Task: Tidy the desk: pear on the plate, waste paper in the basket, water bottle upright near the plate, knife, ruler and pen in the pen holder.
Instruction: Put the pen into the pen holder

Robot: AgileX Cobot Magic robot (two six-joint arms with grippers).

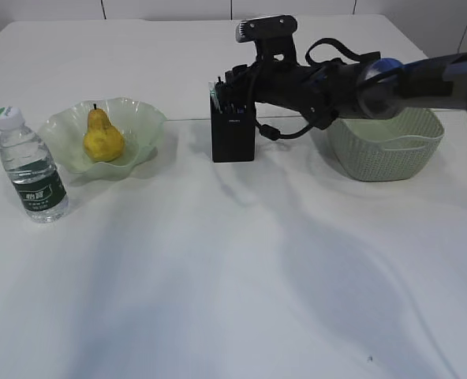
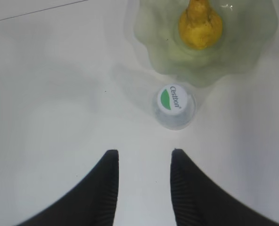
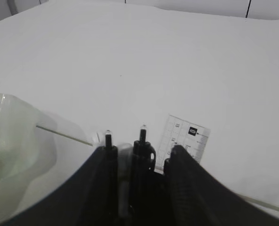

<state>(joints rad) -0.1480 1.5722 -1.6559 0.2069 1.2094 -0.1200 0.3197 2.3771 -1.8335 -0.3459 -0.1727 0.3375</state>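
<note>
On the white desk (image 1: 218, 276) the yellow pear (image 1: 103, 138) lies on the green plate (image 1: 145, 125), and the water bottle (image 1: 32, 170) stands upright just left of it. My left gripper (image 2: 144, 155) hangs open above the desk, short of the bottle's cap (image 2: 173, 101). Over the black pen holder (image 1: 233, 140), my right gripper (image 3: 142, 153) has its fingers apart. Two dark pens (image 3: 143, 141) and a blurred pale slim thing (image 3: 124, 169) stand between them. I cannot tell whether that is the knife. The ruler (image 3: 186, 139) sticks up behind. No waste paper shows.
The sage-green basket (image 1: 383, 150) stands right of the pen holder, under my right arm (image 1: 352, 83). The plate's rim (image 3: 7, 141) shows at the left of the right wrist view. Bare tabletop lies in front of all the objects.
</note>
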